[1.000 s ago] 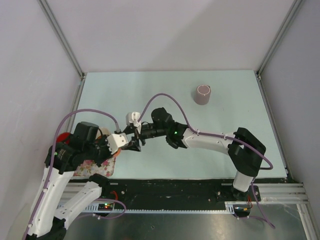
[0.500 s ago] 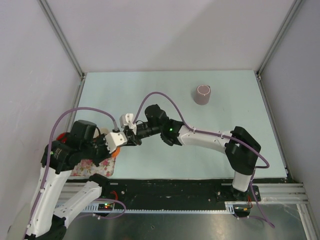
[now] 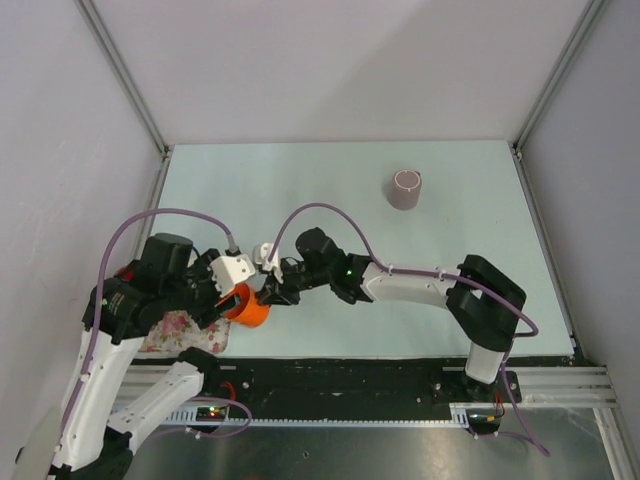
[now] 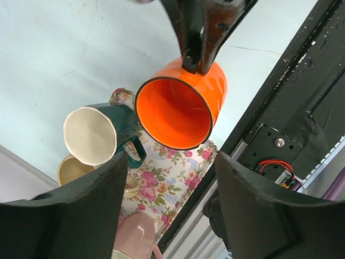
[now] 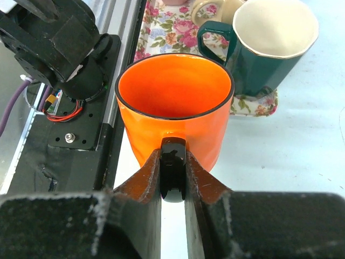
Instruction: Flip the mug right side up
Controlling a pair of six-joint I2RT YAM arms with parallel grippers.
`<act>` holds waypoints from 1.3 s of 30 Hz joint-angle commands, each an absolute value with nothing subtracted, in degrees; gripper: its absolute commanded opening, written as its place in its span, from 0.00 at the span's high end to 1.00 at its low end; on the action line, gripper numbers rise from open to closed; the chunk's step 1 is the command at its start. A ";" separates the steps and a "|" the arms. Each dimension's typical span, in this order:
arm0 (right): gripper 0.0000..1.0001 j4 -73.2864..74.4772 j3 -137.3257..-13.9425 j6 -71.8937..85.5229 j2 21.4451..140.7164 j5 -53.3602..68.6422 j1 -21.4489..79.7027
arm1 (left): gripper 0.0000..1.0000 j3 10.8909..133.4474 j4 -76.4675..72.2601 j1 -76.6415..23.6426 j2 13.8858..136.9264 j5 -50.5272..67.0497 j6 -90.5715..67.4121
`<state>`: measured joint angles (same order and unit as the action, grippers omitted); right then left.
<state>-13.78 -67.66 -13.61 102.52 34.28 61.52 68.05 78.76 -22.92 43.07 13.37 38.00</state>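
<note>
Between the jaws of the right gripper [image 5: 173,181] sits the dark handle [image 5: 173,162] of the orange mug [image 5: 175,124], pinched tight. The mug hangs on its side over the table's [image 5: 302,162] near-left edge. The left gripper [image 4: 170,162] gapes wide at its mouth, holding nothing. I'd roll the wrist slowly till the rim faces up, staying clear of the green mug [image 5: 269,48] and floral tray [image 5: 178,24].

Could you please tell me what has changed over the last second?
The right claw has closed on the handle of the orange mug, and the left claw has opened and let it go, so the mug changed hands. The mauve cup and floral tray stayed put.
</note>
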 commanded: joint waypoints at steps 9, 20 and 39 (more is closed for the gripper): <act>1.00 -21.36 -63.56 -15.67 88.15 36.28 62.67 | 0.10 70.68 81.55 -15.26 44.01 18.93 45.81; 1.00 -26.24 -63.50 -15.95 88.03 36.92 64.93 | 0.13 74.36 78.82 -15.12 47.46 18.97 44.71; 1.00 -30.98 -67.02 -11.70 93.30 41.40 64.95 | 0.98 66.45 83.30 -15.56 43.90 23.84 44.54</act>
